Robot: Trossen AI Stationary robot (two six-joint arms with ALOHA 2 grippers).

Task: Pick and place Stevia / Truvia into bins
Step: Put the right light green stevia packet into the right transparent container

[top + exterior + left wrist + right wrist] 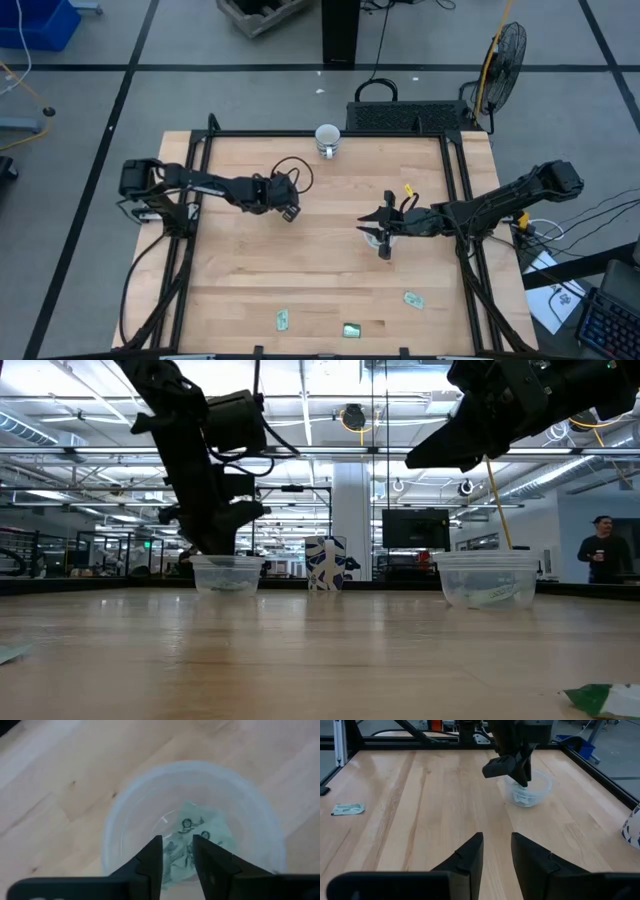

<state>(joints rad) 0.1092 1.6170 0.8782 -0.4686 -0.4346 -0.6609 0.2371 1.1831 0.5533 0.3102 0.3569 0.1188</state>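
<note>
the left gripper (177, 851) hangs over the left bin (125, 815), fingers (152, 857) narrowly parted and empty, with sachets (200, 832) lying inside that cup. the drop looks done, so the thing to do well here is to lift straight up and clear the rim without tipping the light cup. the right gripper (496, 851) hovers above the worktop (320, 260) by the right bin (488, 578), fingers a little apart, holding nothing. three loose sachets (283, 319) lie along the near edge; approach one flat from above, with the fingers spread wider than the packet.
</note>
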